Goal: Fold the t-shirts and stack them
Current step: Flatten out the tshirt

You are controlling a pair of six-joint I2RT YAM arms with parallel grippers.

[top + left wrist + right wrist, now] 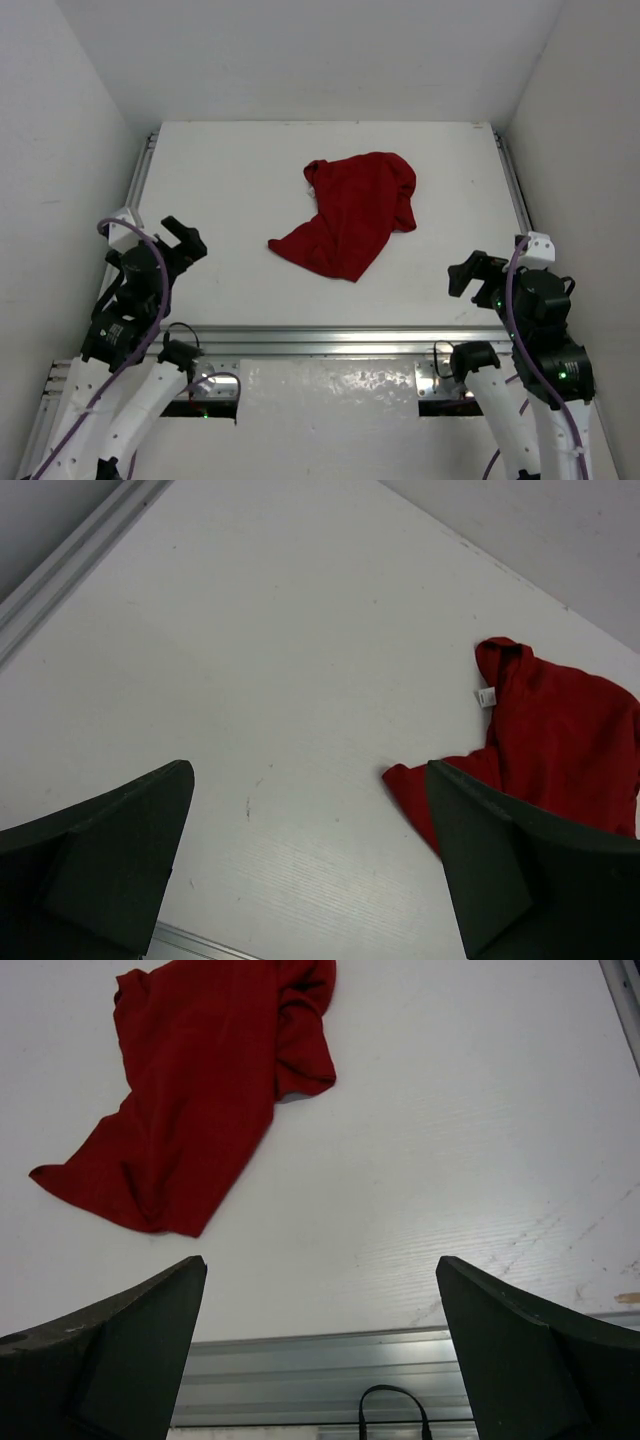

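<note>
I count just one shirt [350,215] on my feed, dark red, lying crumpled about mid-table [220,180], a bit nearer the far edge than the near one. One small white tag [486,696] shows by its collar. Two grippers: left gripper [186,238] by the left edge, right gripper [468,274] by the right edge. Both have jaws wide apart, holding nothing, well apart from the shirt.

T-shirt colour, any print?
The t-shirt is plain dark red, no print visible; right wrist view shows it best.
</note>
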